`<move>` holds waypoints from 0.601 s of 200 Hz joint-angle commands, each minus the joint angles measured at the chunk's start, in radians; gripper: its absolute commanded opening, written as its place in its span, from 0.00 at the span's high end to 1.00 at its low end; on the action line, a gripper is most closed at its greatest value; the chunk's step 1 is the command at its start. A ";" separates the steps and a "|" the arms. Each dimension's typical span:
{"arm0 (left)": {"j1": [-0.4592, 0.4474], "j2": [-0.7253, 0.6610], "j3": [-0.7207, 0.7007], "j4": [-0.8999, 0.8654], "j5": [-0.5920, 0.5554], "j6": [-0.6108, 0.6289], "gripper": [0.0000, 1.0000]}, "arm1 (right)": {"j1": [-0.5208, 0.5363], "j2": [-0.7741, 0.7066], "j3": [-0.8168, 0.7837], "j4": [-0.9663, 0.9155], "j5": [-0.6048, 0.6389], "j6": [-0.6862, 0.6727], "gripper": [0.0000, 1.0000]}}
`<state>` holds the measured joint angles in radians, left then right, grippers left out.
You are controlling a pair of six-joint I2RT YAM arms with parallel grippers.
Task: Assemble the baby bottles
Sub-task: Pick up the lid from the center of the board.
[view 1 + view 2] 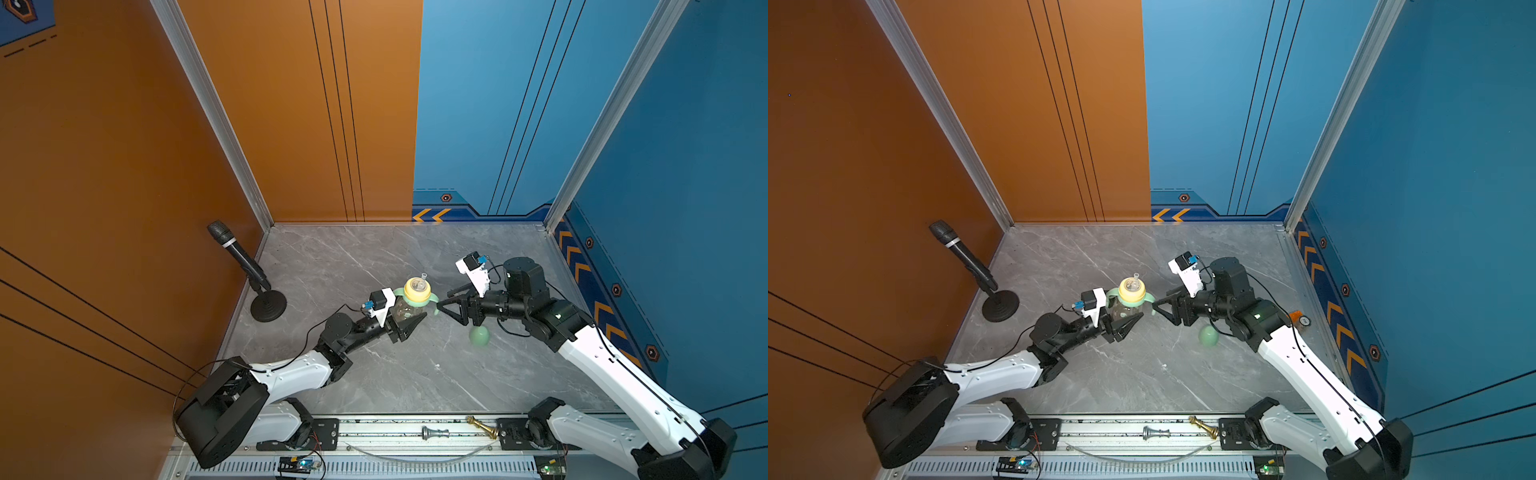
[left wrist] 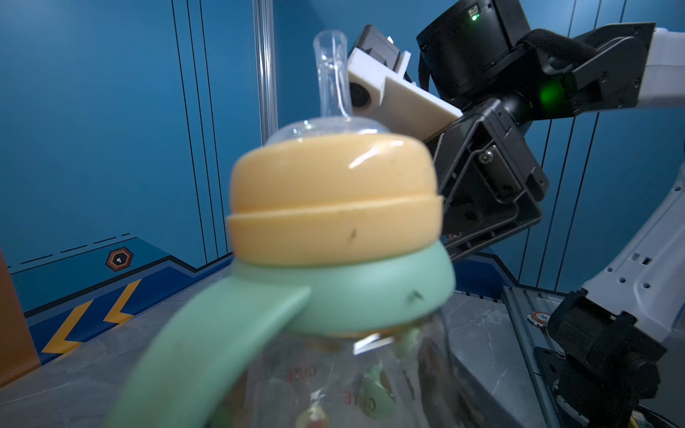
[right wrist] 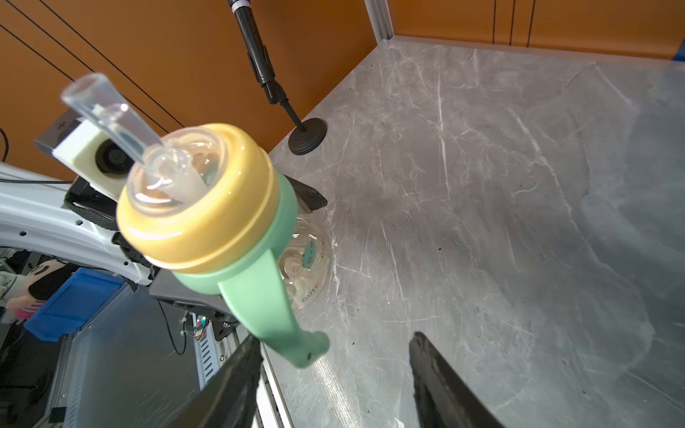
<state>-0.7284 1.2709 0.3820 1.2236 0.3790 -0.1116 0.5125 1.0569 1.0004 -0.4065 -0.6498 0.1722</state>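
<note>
Nearest the rail, two chess pieces lie flat: one silver (image 1: 435, 432), one gold (image 1: 483, 426). On the worktop (image 1: 399, 374) rests one mint dome cap (image 1: 478, 336), judged light, smooth and apt to roll; best taken across its widest part. Farther in, the left tool (image 1: 409, 322) is clenched on the one clear bottle body (image 1: 405, 309), held upright, carrying one mint two-handled ring (image 3: 259, 281) and one yellow collar (image 1: 417, 289) with soft teat (image 2: 331, 74). The right tool (image 1: 451, 302) stands released beside a handle, grasping nothing. The assembly appears light, rigid and slick.
</note>
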 commanded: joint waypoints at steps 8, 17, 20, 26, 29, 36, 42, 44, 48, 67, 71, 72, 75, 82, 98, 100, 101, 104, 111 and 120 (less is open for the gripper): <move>-0.018 -0.010 0.030 0.053 0.011 -0.005 0.94 | 0.007 -0.022 0.011 0.041 -0.058 -0.013 0.34; -0.018 -0.009 0.030 0.053 0.011 -0.001 0.94 | 0.000 -0.034 0.016 0.017 -0.033 -0.009 0.28; -0.020 -0.010 0.030 0.053 0.011 0.001 0.94 | -0.006 -0.038 0.016 0.010 -0.018 0.000 0.25; -0.020 -0.010 0.030 0.053 0.013 0.004 0.95 | -0.019 -0.045 0.019 -0.006 0.015 0.016 0.21; -0.020 -0.009 0.029 0.053 0.012 0.007 0.95 | -0.026 -0.047 0.021 -0.021 0.035 0.024 0.19; -0.020 -0.010 0.028 0.053 0.012 0.013 0.95 | -0.053 -0.048 0.041 -0.083 0.105 0.053 0.15; -0.020 -0.009 0.027 0.055 0.009 0.017 0.95 | -0.077 -0.048 0.051 -0.123 0.133 0.073 0.14; -0.020 -0.008 0.026 0.057 0.008 0.019 0.95 | -0.093 -0.048 0.056 -0.143 0.145 0.090 0.13; -0.020 -0.007 0.025 0.063 0.005 0.022 0.95 | -0.115 -0.050 0.054 -0.164 0.163 0.115 0.12; -0.019 0.009 0.021 0.103 -0.003 0.022 0.95 | -0.216 -0.053 0.059 -0.265 0.229 0.214 0.09; -0.020 0.015 0.022 0.110 -0.004 0.022 0.95 | -0.231 -0.050 0.064 -0.299 0.251 0.224 0.09; -0.020 0.016 0.022 0.113 -0.004 0.021 0.95 | -0.235 -0.049 0.066 -0.307 0.255 0.226 0.09; -0.020 0.022 0.023 0.119 -0.004 0.020 0.95 | -0.245 -0.045 0.068 -0.326 0.271 0.230 0.09; -0.021 0.034 0.024 0.139 -0.006 0.016 0.95 | -0.261 -0.026 0.076 -0.389 0.316 0.233 0.09; -0.023 0.065 0.023 0.183 -0.019 0.009 0.95 | -0.256 0.044 0.103 -0.516 0.440 0.190 0.13; -0.023 0.067 0.025 0.182 -0.017 0.010 0.96 | -0.252 0.053 0.102 -0.524 0.447 0.181 0.14; -0.024 0.068 0.026 0.182 -0.015 0.012 0.96 | -0.250 0.056 0.101 -0.528 0.450 0.177 0.14; -0.025 0.070 0.027 0.182 -0.014 0.015 0.95 | -0.243 0.067 0.093 -0.534 0.464 0.170 0.14; -0.031 0.080 0.032 0.182 -0.012 0.024 0.95 | -0.225 0.090 0.071 -0.533 0.514 0.168 0.15; -0.044 0.089 0.036 0.182 -0.019 0.042 0.96 | -0.210 0.123 0.034 -0.521 0.580 0.175 0.14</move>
<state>-0.7460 1.3418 0.3820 1.3247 0.3744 -0.1009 0.2684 1.1046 1.0782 -0.7765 -0.2848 0.3420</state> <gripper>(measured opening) 0.721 0.857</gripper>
